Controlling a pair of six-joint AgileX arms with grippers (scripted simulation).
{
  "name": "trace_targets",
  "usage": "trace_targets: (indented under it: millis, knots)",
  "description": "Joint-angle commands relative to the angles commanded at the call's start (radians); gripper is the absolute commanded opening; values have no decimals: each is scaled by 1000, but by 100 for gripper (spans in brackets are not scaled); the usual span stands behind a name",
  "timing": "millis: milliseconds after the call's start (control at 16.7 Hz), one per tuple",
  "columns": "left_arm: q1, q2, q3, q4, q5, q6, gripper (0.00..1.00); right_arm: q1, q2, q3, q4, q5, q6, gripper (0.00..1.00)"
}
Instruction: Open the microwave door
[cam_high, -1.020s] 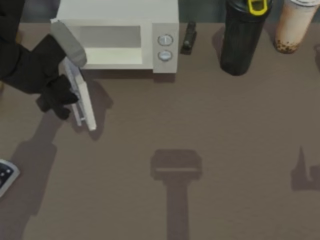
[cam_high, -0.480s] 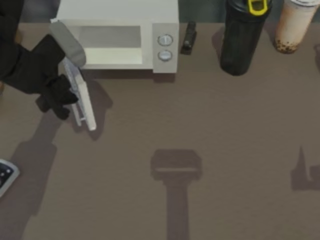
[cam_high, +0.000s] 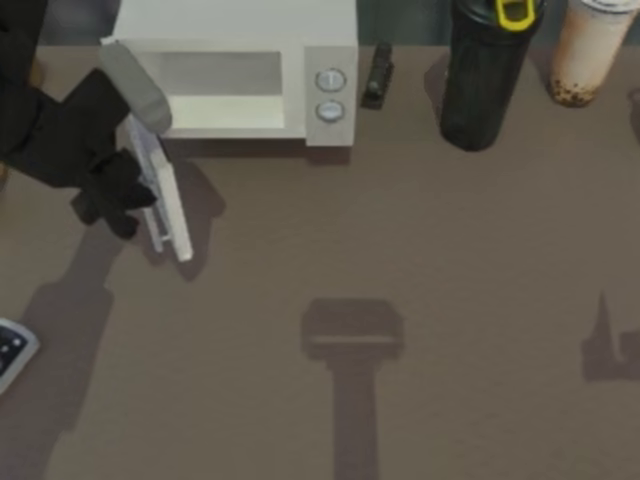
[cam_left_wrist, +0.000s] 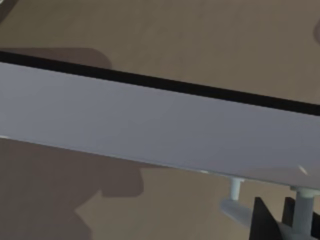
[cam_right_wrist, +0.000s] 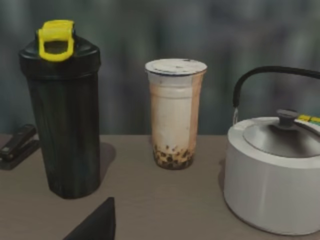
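The white microwave (cam_high: 235, 30) stands at the back left with its cream interior (cam_high: 220, 85) showing and two round knobs (cam_high: 330, 95) on its right panel. The microwave door (cam_high: 170, 205) is swung out towards the table's front, seen edge-on. My left gripper (cam_high: 125, 200) is on the door's left side, shut on the door handle (cam_high: 155, 215). In the left wrist view the door (cam_left_wrist: 160, 125) spans the picture, and black fingers (cam_left_wrist: 265, 225) of my left gripper (cam_left_wrist: 280, 220) hold the pale handle bar (cam_left_wrist: 240, 210). My right gripper (cam_right_wrist: 100, 225) is out of the top view and faces the back right corner.
A tall black bottle (cam_high: 485, 70) with a yellow loop, a milk-tea cup (cam_high: 590, 50) and a small black stapler-like object (cam_high: 377, 75) line the back edge. A white kettle (cam_right_wrist: 275, 170) stands right of the cup. A keypad device (cam_high: 10, 350) lies at the left edge.
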Motion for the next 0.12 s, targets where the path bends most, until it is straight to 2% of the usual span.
trace_targets:
  millis: [120]
  knots:
    - [0, 0, 0, 0, 0, 0, 0, 0, 0, 0, 0, 0, 0, 100]
